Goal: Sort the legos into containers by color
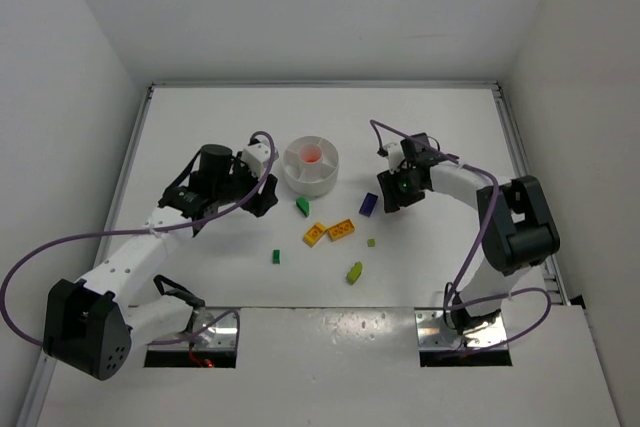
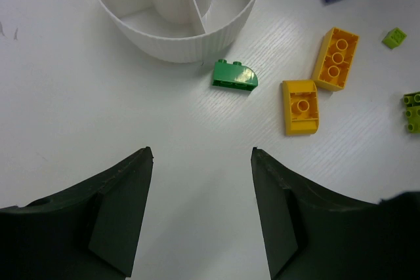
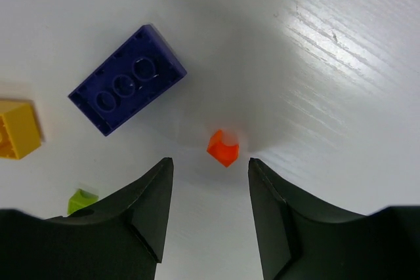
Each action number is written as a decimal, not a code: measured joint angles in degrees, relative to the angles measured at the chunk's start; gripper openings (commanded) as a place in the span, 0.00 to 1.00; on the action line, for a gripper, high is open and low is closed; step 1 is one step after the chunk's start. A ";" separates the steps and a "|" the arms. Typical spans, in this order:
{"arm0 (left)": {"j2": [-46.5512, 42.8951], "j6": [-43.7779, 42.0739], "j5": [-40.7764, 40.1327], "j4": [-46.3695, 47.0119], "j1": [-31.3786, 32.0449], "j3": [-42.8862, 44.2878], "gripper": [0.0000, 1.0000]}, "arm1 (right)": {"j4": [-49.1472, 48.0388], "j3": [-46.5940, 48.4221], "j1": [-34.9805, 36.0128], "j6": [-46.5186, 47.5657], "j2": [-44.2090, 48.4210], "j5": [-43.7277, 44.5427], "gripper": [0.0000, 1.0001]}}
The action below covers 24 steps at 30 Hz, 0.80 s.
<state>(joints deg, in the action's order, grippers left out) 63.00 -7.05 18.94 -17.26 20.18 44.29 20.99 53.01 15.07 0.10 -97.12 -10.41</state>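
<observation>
Your right gripper (image 3: 210,163): jaws apart, nothing clamped. Tiny orange brick (image 3: 223,147) lies on table (image 3: 341,44) just off tips, between them. Purple brick (image 3: 126,88) farther out. Your left gripper (image 2: 202,155): jaws wide, empty. Green brick (image 2: 235,75) ahead, just beside white dish (image 2: 177,47) wall. Two yellow bricks (image 2: 301,106) near it.

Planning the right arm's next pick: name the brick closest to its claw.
The tiny red-orange bit, just ahead of the open right claw; the dark purple brick and lime bit lie farther off.
</observation>
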 measured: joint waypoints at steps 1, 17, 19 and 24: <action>0.00 0.00 -0.02 0.00 0.00 -0.02 0.67 | -0.04 -0.02 0.00 0.09 -0.66 0.07 0.50; 0.00 0.00 -0.74 0.20 0.00 -0.02 0.67 | -3.34 0.09 0.00 0.35 -3.74 2.08 0.23; 0.00 0.00 -0.83 0.20 0.00 0.00 0.67 | -3.39 0.09 0.00 0.33 -3.74 2.08 0.21; 0.00 0.00 -1.49 0.20 0.00 0.00 0.69 | 0.85 1.53 0.50 0.17 -2.60 0.24 0.17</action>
<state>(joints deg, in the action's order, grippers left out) 63.00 -7.05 17.45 -17.06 20.18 44.29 21.85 54.54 15.57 0.27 -99.72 -10.17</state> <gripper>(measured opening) 0.685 0.206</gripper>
